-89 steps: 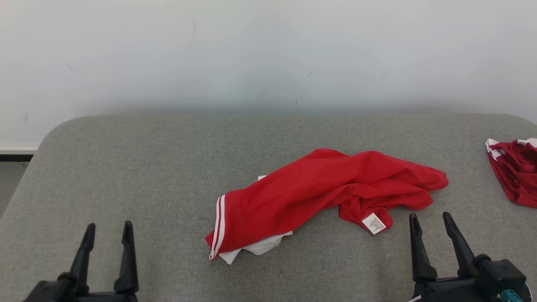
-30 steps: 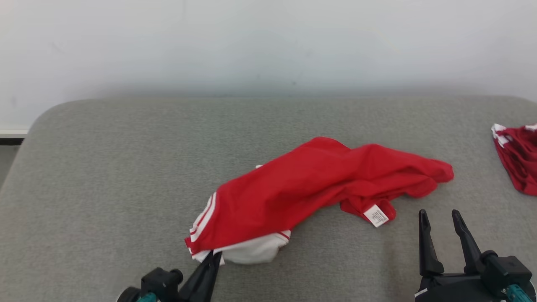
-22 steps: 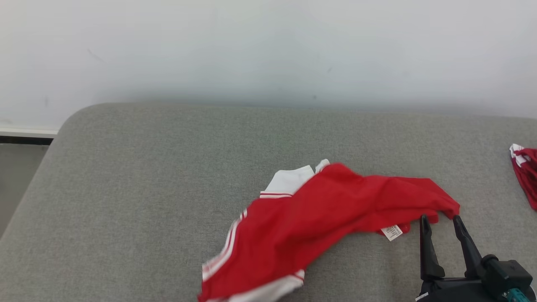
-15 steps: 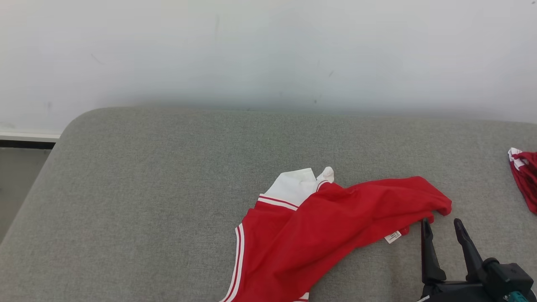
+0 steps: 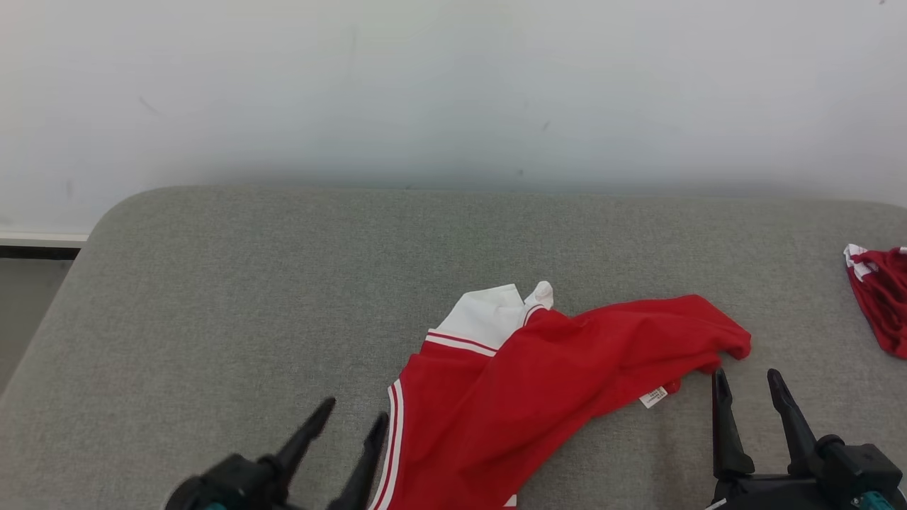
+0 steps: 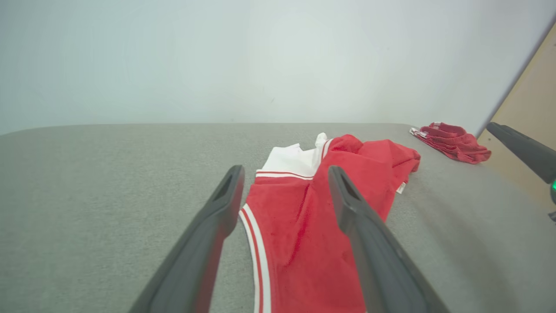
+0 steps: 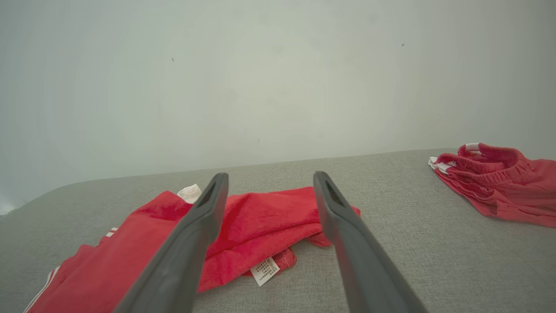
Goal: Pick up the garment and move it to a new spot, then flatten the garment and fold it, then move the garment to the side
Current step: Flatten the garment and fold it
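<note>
The garment (image 5: 538,382) is a red piece with white stripes and a white panel, lying crumpled on the grey padded table (image 5: 248,283), its near end running off the bottom of the head view. My left gripper (image 5: 354,418) stands open just left of the striped edge, nothing between its fingers; its wrist view has the garment (image 6: 312,217) lying beyond the open fingers. My right gripper (image 5: 745,382) is open near the garment's right end, close to the white label (image 5: 653,397). From the right wrist, the garment (image 7: 260,226) lies behind the spread fingers.
A second red garment (image 5: 879,297) with white trim lies bunched at the table's right edge, also the red heap (image 7: 495,182) in the right wrist view. A pale wall backs the table. A tan panel (image 6: 530,121) stands at the right.
The left gripper, shut at the garment's striped corner earlier, dragged that end toward me and has opened. The white panel now faces up at the far side. The right gripper stayed open.
</note>
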{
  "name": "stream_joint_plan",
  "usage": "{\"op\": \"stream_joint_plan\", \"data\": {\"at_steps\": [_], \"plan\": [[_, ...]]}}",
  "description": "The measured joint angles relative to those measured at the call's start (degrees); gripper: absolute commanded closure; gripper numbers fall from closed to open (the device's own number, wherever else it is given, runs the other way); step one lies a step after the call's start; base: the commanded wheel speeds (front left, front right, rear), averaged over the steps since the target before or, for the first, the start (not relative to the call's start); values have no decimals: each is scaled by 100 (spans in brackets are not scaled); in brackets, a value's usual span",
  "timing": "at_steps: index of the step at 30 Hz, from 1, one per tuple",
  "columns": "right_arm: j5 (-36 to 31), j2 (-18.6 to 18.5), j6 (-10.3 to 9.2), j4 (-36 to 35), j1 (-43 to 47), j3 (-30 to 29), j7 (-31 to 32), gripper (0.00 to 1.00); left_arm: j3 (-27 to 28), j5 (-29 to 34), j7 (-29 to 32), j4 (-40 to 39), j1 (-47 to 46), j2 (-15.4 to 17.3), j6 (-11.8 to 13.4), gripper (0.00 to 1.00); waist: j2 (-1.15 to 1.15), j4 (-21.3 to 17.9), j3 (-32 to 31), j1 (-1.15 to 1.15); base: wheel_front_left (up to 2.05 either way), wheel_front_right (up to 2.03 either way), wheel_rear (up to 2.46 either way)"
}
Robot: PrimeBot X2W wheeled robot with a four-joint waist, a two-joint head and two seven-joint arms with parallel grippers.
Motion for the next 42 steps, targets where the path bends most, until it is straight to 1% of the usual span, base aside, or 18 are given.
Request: {"op": "stream_joint_plan", "data": {"at_steps": [2,3,6,11,18,21,23,28,31,36,39,42], "plan": [[0,2,0,-7,-24,3,-8,0,147,2,24,-60,-331,99,-1,0,0,-50,28,0,0,0,0],[0,2,0,-7,-24,3,-8,0,147,2,24,-60,-331,99,-1,0,0,-50,28,0,0,0,0],[-1,2,0,-20,-114,34,-25,0,294,-1,104,-57,-949,233,-47,0,0,-144,94,1,0,0,0],[-1,5,0,-20,-265,30,-56,0,475,-81,233,79,-1910,368,-99,0,0,-382,253,1,0,0,0],[43,10,0,48,-486,4,-126,0,641,-386,544,567,-2941,537,-151,0,0,-780,602,1,0,0,0],[56,11,0,104,-605,14,-155,0,586,-500,676,883,-3293,604,-192,0,0,-938,783,2,0,0,0],[70,12,0,131,-684,35,-159,0,467,-532,758,1123,-3481,660,-200,0,0,-1044,893,2,0,0,0],[104,13,0,207,-842,70,-177,0,58,-889,1031,1764,-3732,732,-242,0,1,-1295,1132,2,0,0,0],[143,15,0,201,-927,89,-179,0,-292,-1145,1232,2083,-3801,889,-242,0,1,-1422,1244,2,0,0,0],[211,15,0,190,-989,103,-182,0,-896,-1540,1371,2521,-3806,1154,-242,0,1,-1586,1388,1,0,0,0],[233,15,0,190,-1007,112,-182,0,-1269,-1822,1462,2770,-3804,1239,-242,0,1,-1651,1451,1,0,0,0],[250,16,0,191,-1030,143,-182,0,-1600,-1922,1545,3014,-3806,1359,-242,0,1,-1702,1501,1,0,0,0]]}}
